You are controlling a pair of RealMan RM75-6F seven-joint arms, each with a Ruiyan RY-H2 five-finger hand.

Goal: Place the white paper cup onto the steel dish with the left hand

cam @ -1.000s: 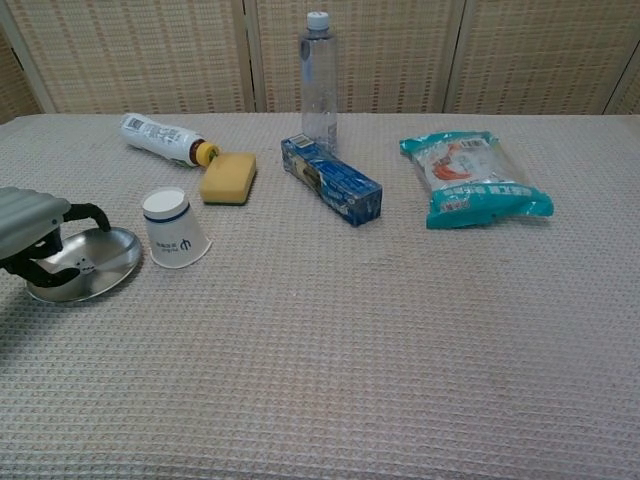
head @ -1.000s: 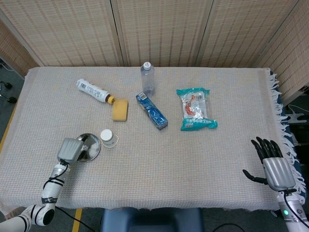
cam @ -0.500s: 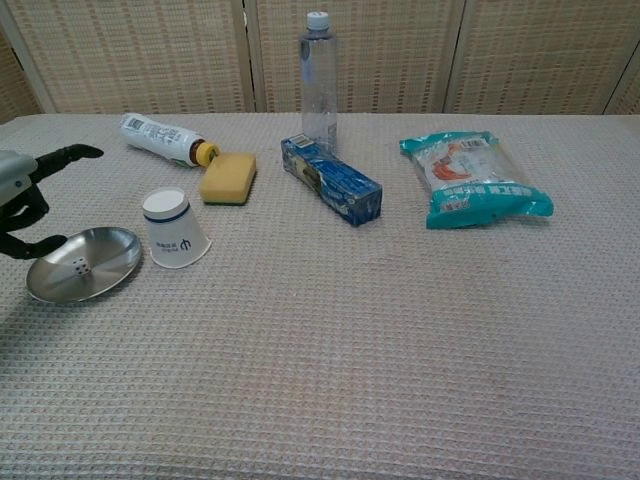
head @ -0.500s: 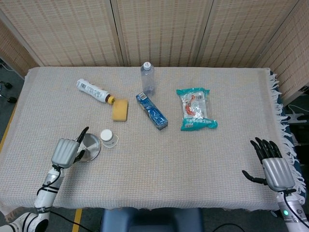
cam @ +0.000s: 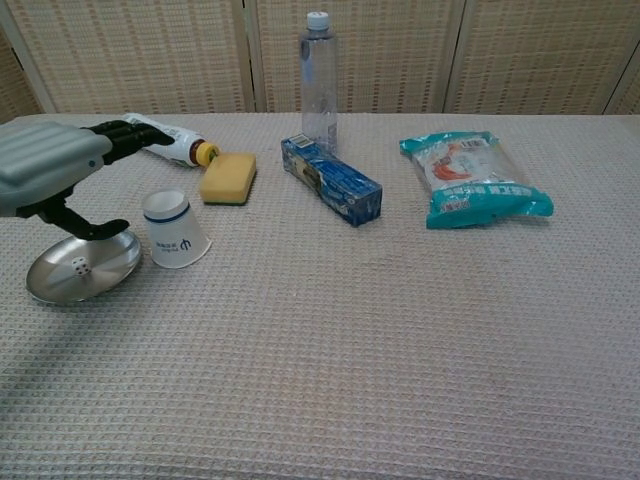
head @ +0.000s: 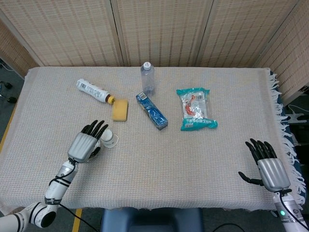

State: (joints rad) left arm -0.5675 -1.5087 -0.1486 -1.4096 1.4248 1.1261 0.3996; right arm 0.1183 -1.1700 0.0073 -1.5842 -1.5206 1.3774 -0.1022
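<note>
The white paper cup [cam: 176,229] with a blue rim band stands upside down on the cloth, just right of the steel dish [cam: 82,266]; from above the cup [head: 109,137] shows beside my left hand. A small die lies in the dish. My left hand [cam: 52,165] hovers above the dish with fingers spread toward the cup, holding nothing; in the head view the left hand [head: 86,145] covers most of the dish. My right hand [head: 268,166] is open at the table's front right, far from both.
A yellow sponge [cam: 228,177] and a lying white bottle [cam: 160,139] sit behind the cup. A blue box [cam: 331,181], an upright clear bottle [cam: 318,80] and a teal snack bag [cam: 474,179] lie further right.
My left hand has risen from the dish, opened its fingers and swung right toward the cup. The cup, dish and right hand stay where they were.
</note>
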